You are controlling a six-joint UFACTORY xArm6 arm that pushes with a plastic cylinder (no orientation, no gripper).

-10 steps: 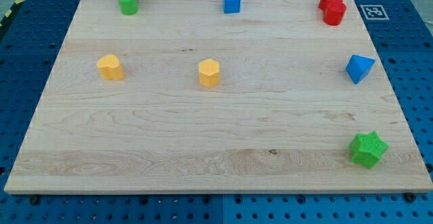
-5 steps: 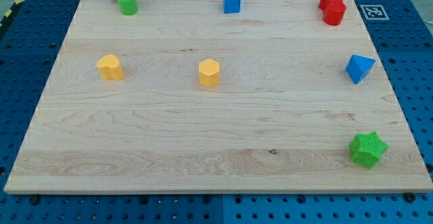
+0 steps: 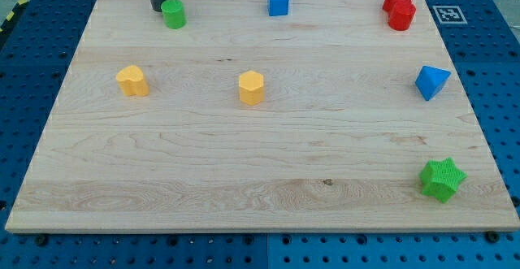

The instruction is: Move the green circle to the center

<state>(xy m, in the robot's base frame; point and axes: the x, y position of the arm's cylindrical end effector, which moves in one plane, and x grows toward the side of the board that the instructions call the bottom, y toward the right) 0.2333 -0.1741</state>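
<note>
Pale wooden tabletop point(image 3: 244, 163) with visible grain, resting on a blue perforated base point(image 3: 504, 98). Square black-and-white marker point(image 3: 448, 14) at the view's upper right (yellow-black striped tape point(image 3: 11, 17) at upper left). Even lighting.

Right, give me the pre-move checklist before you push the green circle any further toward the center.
1. My tip sits at the green circle, on its upper-left side: ok.
2. Contact between tip and circle: appears touching, but cannot tell for certain.
3. Push line down and to the view's right toward the center of the board: ok for direction.
4. The yellow block in the middle lies close to that line and may get bumped: not ok.
5. The blue cube stays off the path, at the view's top: ok.
6. Circle still far from the center: task not done.
</note>
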